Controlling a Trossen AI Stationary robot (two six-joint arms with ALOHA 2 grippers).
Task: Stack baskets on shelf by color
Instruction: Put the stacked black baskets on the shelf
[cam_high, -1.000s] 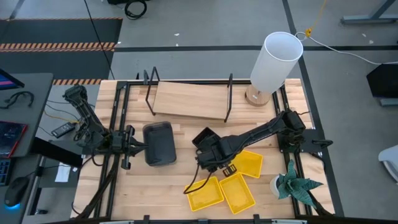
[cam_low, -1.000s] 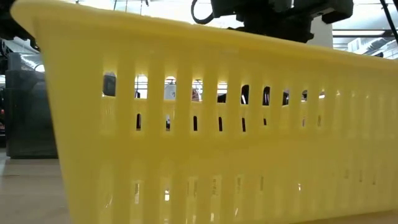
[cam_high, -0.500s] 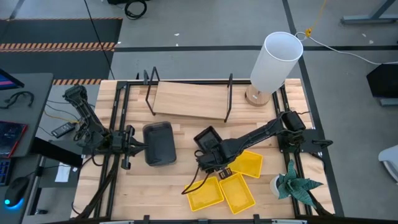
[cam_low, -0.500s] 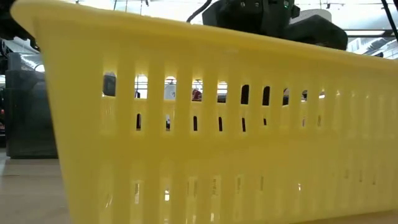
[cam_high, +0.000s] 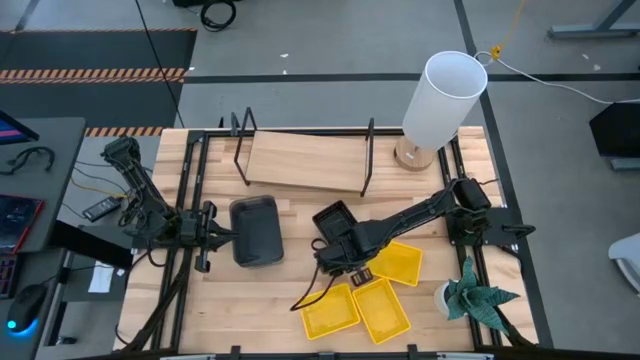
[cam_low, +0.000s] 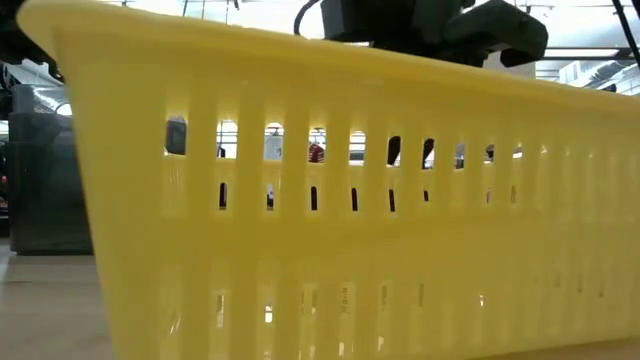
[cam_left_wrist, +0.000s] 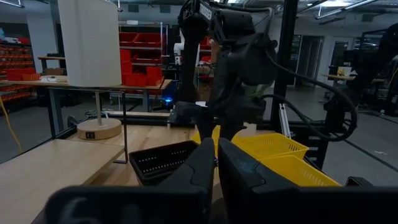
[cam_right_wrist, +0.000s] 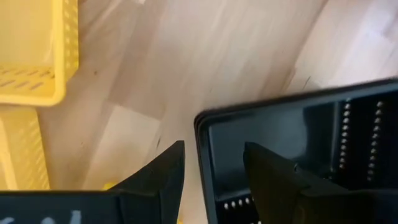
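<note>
The right gripper (cam_right_wrist: 211, 163), fingers parted astride the rim of the black basket (cam_high: 333, 220) mid-table below the shelf (cam_high: 305, 160), must next pinch and lift; the left gripper (cam_high: 207, 236) waits closed.

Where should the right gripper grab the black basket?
Grip the black basket at its thin upright rim near the corner, coming from above. The right gripper is open astride that wall, one finger inside, one outside. The basket lies flat and open-topped, so only the rim fits between the fingers.

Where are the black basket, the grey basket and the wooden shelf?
black basket (cam_high: 331, 219), high view, its inside floor.
grey basket (cam_high: 256, 231), high view, its middle.
shelf (cam_high: 303, 161), high view, bare wooden board.
</note>
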